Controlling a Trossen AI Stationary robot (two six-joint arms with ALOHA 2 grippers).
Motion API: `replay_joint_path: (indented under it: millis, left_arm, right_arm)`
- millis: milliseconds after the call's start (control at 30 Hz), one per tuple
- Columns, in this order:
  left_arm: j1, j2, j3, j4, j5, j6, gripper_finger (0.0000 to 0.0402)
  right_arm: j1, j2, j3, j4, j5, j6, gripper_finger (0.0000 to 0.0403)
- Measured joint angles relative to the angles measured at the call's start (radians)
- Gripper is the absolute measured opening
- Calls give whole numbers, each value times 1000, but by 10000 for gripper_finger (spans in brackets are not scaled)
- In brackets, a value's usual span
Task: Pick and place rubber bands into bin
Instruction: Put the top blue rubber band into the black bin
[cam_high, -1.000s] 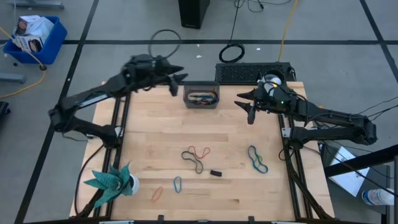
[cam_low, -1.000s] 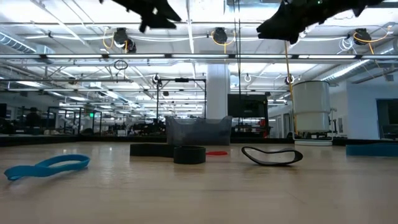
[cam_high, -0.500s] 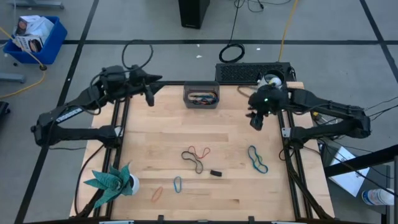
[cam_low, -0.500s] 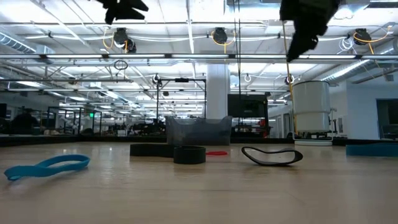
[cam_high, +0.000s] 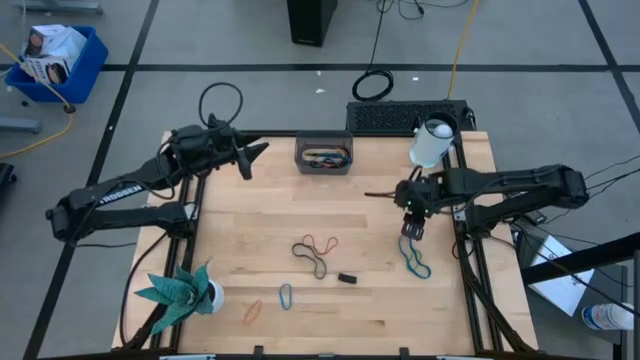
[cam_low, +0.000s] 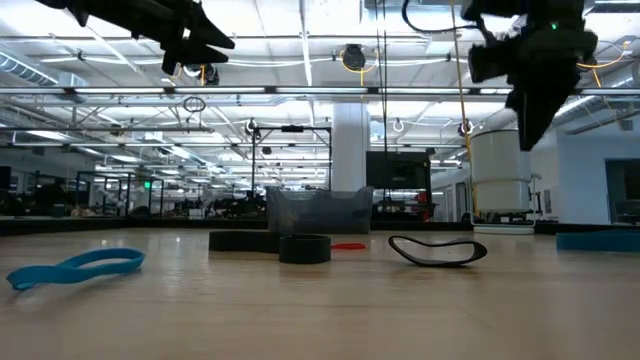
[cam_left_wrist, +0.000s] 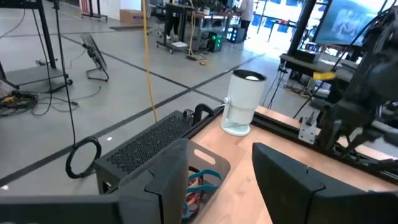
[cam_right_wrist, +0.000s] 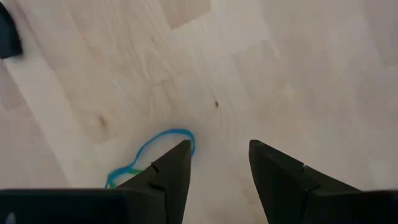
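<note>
A blue rubber band (cam_high: 414, 256) is lying on the table (cam_high: 370, 200) at its right side. The right gripper (cam_high: 411, 231) is hovering just above it, fingers apart and empty. The bin (cam_high: 323, 157) is sitting at the far edge, holding bands. The left gripper (cam_high: 247, 160) is waiting beside the bin, fingers apart.

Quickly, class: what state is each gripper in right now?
Left gripper: open, holding nothing, near the bin.
Right gripper: open, holding nothing, over the blue band.

Grey floor (cam_high: 180, 40) crossed by dark lines, bright ceiling lights (cam_low: 350, 55), a white pillar (cam_low: 350, 150).
</note>
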Motion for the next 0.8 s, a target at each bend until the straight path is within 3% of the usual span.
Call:
replay_joint_path:
  millis: [333,800]
  left_arm:
    - [0,1,0,7,0,-18,184]
    - [0,2,0,5,1,-19,184]
  right_arm:
    - [78,-2,-269,240,-5,-34,155]
    - [133,-3,-395,429,-60,40,155]
